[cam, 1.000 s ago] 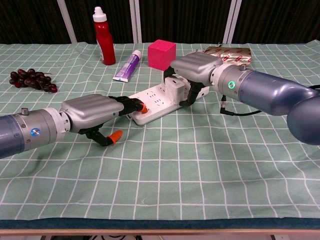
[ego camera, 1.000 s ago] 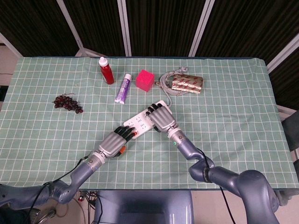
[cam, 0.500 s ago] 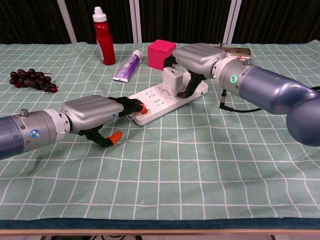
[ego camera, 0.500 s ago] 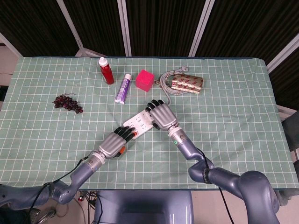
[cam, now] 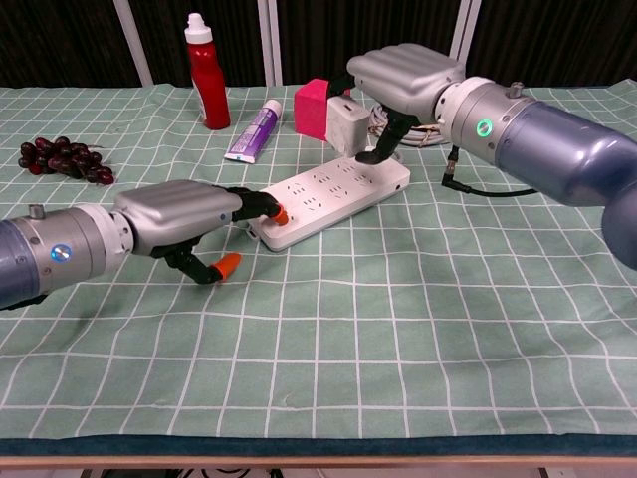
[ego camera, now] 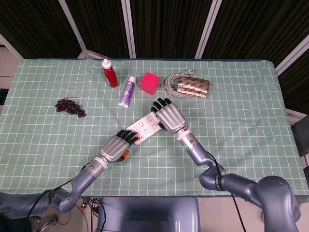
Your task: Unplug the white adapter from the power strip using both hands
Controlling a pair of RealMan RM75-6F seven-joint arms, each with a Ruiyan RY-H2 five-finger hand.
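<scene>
a: where's my right hand now?

b: i see it above the far end of the power strip; its fingers are curled around the white adapter, which hangs clear of the sockets with open air under it; in the head view the hand covers the adapter, so i read the grip from the chest view only.

a: and the left?

b: my left hand lies low at the near end of the strip; fingers close together, orange-tipped fingertips pressing on the strip's near corner; the thumb hangs below, just off the green checked cloth.

a: room around the fingers?

b: beyond the right fingers sits the pink cube, near the adapter; to their outer side the grey cable and the foil packet; past the left fingertips, well apart, the purple tube and red bottle; the grapes lie far out on the left hand's side; the cloth on the near side of both hands is bare up to the table edge.
</scene>
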